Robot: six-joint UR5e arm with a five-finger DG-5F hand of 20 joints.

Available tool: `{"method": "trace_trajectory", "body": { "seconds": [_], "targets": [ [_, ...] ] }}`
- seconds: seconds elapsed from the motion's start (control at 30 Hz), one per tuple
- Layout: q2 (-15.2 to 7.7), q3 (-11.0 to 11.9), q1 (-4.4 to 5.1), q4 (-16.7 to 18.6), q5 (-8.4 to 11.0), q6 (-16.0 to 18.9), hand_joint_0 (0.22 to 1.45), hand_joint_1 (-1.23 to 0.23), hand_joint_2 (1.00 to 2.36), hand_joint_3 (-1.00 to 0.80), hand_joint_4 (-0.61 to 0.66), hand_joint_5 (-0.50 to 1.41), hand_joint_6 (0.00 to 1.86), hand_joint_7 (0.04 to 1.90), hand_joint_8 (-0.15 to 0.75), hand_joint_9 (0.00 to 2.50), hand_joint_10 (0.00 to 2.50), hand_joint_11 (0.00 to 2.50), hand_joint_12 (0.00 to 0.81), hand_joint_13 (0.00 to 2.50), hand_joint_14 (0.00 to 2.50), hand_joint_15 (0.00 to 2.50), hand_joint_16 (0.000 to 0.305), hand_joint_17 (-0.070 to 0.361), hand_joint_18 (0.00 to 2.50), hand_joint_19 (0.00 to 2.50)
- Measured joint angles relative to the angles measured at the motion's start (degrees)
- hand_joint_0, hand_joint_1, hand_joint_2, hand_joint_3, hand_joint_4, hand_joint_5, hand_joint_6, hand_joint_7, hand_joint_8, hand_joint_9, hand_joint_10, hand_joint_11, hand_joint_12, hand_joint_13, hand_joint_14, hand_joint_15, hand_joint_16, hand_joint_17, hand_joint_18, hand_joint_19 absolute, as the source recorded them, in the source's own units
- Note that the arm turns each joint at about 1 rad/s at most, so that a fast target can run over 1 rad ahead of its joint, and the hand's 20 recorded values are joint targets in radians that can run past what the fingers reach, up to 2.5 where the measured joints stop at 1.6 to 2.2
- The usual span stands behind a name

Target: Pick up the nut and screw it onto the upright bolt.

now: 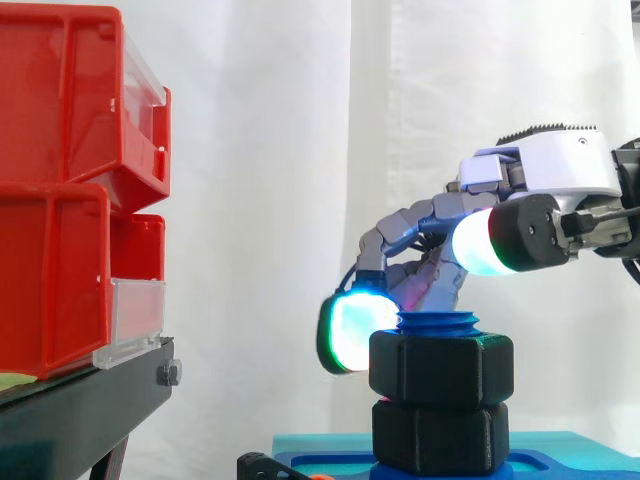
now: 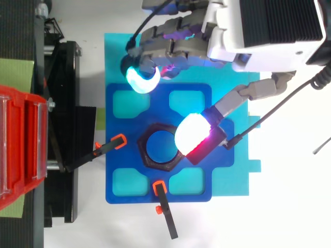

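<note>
hand [image 2: 223,40]: fingers loosely bent, thumb pad [image 2: 192,133] and finger pads [image 2: 140,80] apart, gripping nothing | nut [image 1: 441,368]: threaded on upright bolt [image 1: 438,322], just below thumb pad | 1 lower nut [image 1: 440,435] under it | blue base [image 2: 124,119] beneath hand

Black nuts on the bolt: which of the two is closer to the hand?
The upper nut, resting on the lower nut; the hand is right above it.
</note>
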Motion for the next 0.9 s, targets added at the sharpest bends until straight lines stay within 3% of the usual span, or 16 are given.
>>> {"method": "trace_trajectory", "body": {
  "seconds": [0.4,0.9],
  "targets": [
    [0.0,0.8,1.9,0.4,0.43,0.0,0.44,-0.33,1.0,-0.5,0.19,-0.1,0.5,0.71,0.229,0.71,0.0,0.0,0.328,0.27,0.0,0.0,0.041,0.093,0.0,0.0],
    [0.0,0.8,5.11,0.0,3.92,0.3,0.44,-0.33,1.0,-0.5,0.21,-0.07,0.5,0.79,0.239,0.69,0.0,0.0,0.333,0.26,0.0,0.0,0.042,0.095,0.0,0.0]
  ]
}}
